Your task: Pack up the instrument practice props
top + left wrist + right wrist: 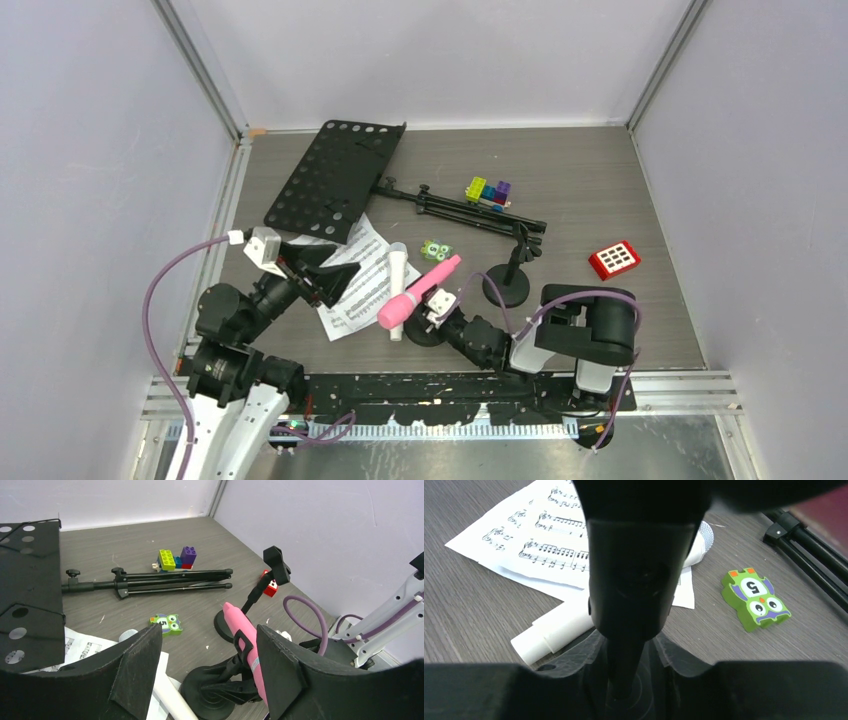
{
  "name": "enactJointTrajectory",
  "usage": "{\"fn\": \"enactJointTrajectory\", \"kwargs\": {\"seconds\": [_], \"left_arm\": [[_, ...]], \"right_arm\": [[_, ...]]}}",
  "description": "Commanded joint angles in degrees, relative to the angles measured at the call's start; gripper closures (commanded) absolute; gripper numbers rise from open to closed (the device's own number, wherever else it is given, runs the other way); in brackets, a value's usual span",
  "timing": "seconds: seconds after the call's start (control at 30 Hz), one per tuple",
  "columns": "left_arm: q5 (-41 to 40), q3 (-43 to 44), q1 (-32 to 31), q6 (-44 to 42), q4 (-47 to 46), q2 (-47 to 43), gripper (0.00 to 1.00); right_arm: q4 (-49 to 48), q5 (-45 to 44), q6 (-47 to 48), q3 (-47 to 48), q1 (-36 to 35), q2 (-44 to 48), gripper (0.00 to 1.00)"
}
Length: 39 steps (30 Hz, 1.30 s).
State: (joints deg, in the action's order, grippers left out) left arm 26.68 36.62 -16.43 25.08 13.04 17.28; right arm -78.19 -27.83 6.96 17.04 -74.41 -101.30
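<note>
Music desk (330,180) lies flat at the far-left of the table (600,170). Its folded tripod legs (470,208) stick out to the desk's right.

Sheet-music pages (362,285) are on the near side of the desk, one corner tucked under its near edge. White mic (397,270) lies just right of the pages, partly on them. Pink mic (415,298) sits tilted in a clip on the near mic mount (425,335), near-right of the desk, reaching over the white mic. 2nd mic mount (507,288) stands upright further right, by the tips of the tripod legs.

L arm comes up from its base and bends fwd, wrist just near of the desk. Left gripper (325,280) sits high over the pages, aimed right. In the wrist view its fingers (135,675) are spread wide w/ nothing between them.

R arm is folded low, elbow up, forearm running left toward the desk side. Right gripper (435,312) is at the near mic mount, the stem between its jaws in the wrist view. Can't tell if they're pinching it or still apart.

Toy blocks (488,190) are right of the desk beyond the legs. Green owl tile (436,251) is near-right of the desk. Red keypad (614,259) is far right of the desk.
</note>
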Motion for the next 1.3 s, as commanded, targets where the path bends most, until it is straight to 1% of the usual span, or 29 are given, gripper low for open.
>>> {"fn": "enactJointTrajectory", "kwargs": {"seconds": [0.0, 0.03, 0.2, 0.37, 0.47, 0.53, 0.6, 0.73, 0.9, 0.97, 1.07, 1.17, 1.27], "left_arm": [[1.2, -1.1, 0.3, 0.6, -4.8, -0.5, 0.29], [1.1, -1.4, 0.3, 0.8, -4.7, -0.8, 0.29], [0.9, -2.6, 0.3, 1.8, -4.3, -2.4, 0.27], [0.1, -3.4, 0.3, 1.8, -3.4, -3.9, 0.21], [-3.1, -4.1, 0.3, 1.8, -3.0, -6.6, 0.16], [-5.2, -4.9, 0.3, 2.1, -4.0, -8.8, 0.12], [-6.9, -5.9, 0.3, 2.5, -6.1, -10.9, 0.10], [-6.1, -8.0, 0.2, 5.2, -15.4, -11.7, 0.08], [-2.5, -7.2, 0.3, 8.9, -28.2, -3.6, 0.07], [-1.0, -7.6, 0.2, 10.3, -36.5, -0.1, 0.06], [2.8, -8.3, 0.3, 11.3, -47.5, 4.8, 0.06], [9.0, -7.5, 0.1, 10.1, -57.4, 10.4, 0.06], [15.0, -5.5, -1.0, 8.8, -64.2, 15.7, 0.05]], "right_arm": [[-4.3, -0.8, 1.0, 2.9, -0.1, -0.7, 0.66], [-4.3, -0.4, 1.0, 3.2, -0.1, -0.8, 0.69], [-4.3, 0.7, 0.8, 5.0, -0.1, -1.6, 0.98], [-4.4, -1.3, -0.6, 6.2, -0.1, -1.5, 0.99], [-4.3, -6.6, -3.2, 6.1, 0.0, 0.4, 0.99], [-4.3, -12.0, -7.3, 6.1, -0.1, 2.7, 0.99], [-4.2, -14.7, -9.8, 6.1, -0.1, 5.5, 0.99], [-3.8, -16.2, -11.7, 7.5, -0.1, 9.6, 1.00], [-0.7, -18.6, -12.6, 10.3, -0.2, 15.7, 1.00], [2.1, -18.8, -13.8, 11.7, -0.3, 18.4, 0.99], [11.7, -19.6, -17.1, 15.4, -0.4, 22.9, 1.00], [22.5, -18.5, -19.9, 20.3, -0.5, 26.2, 0.99], [29.0, -17.0, -21.0, 24.4, -0.4, 28.5, 0.99]]}}
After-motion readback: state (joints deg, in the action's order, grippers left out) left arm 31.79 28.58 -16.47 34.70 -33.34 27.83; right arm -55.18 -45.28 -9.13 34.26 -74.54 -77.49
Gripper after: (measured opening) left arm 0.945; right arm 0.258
